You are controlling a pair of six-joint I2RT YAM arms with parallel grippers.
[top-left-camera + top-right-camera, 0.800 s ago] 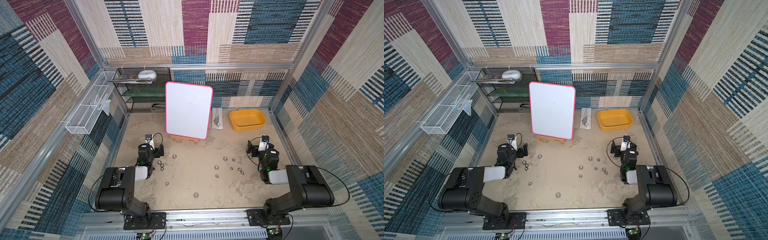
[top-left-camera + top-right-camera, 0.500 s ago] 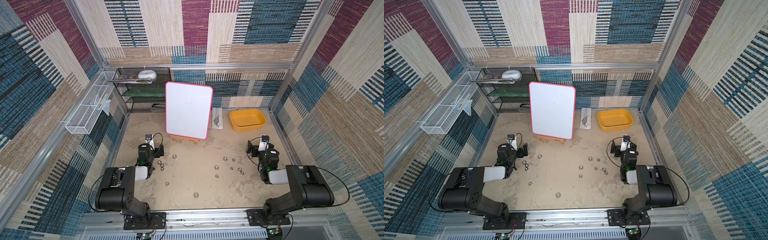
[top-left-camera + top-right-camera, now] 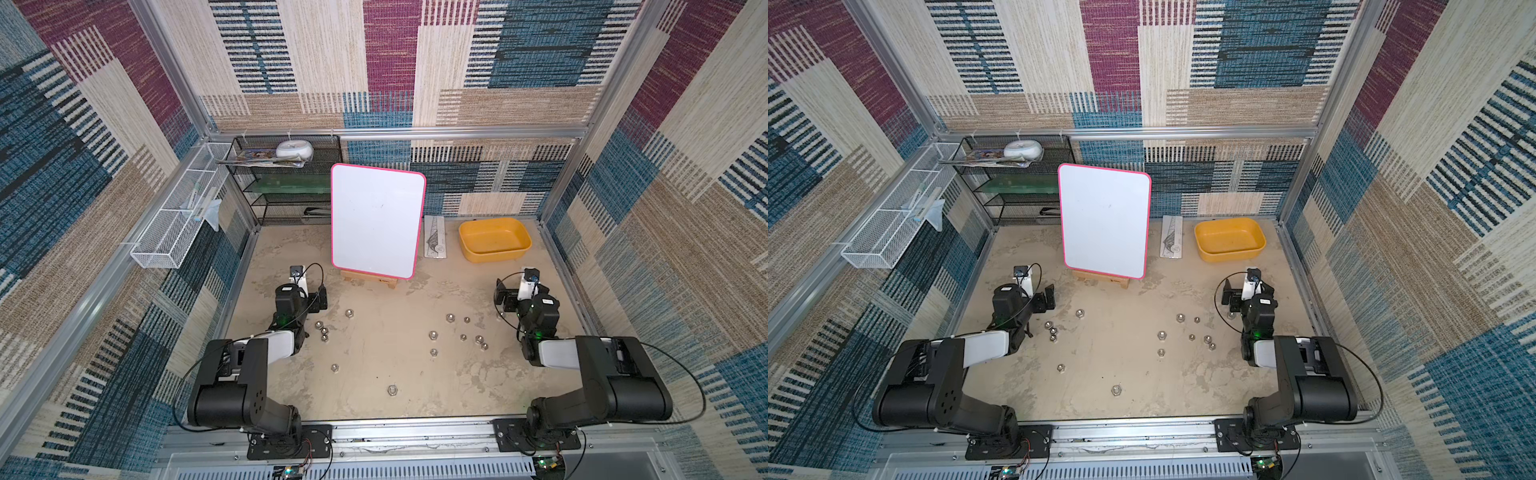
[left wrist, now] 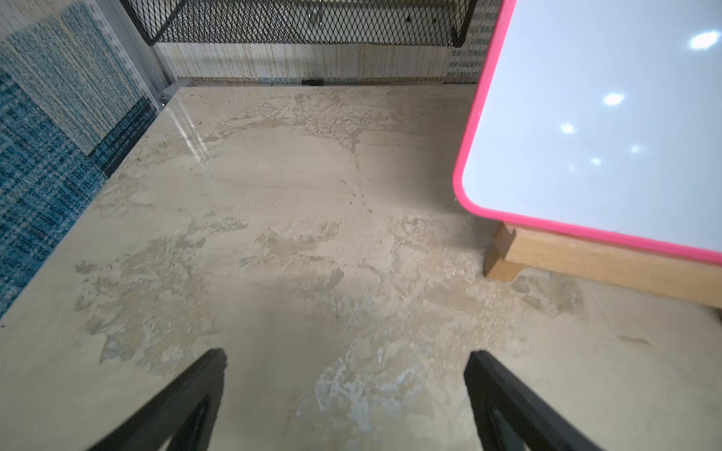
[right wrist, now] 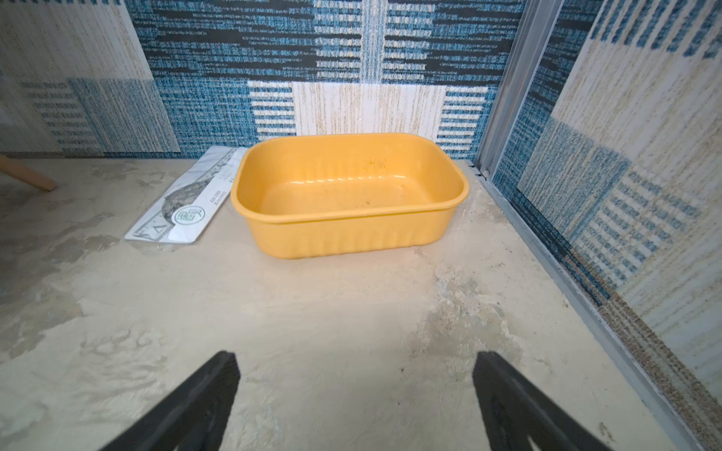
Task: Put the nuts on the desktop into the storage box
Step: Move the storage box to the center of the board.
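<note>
silver nuts (image 3: 433, 334), fourteen on the desktop (image 3: 374, 374); one yellow storage box (image 3: 494, 254); left gripper (image 4: 345, 353) and right gripper (image 5: 355, 353) both wide

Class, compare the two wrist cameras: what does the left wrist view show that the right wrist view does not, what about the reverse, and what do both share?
Only the left wrist view: the pink-framed whiteboard on its wooden stand, and the black mesh rack at the back wall.
Only the right wrist view: the yellow storage box, empty, with a flat printed packet beside it.
Both: the beige desktop and an open claw holding nothing, the left claw and the right claw.
</note>
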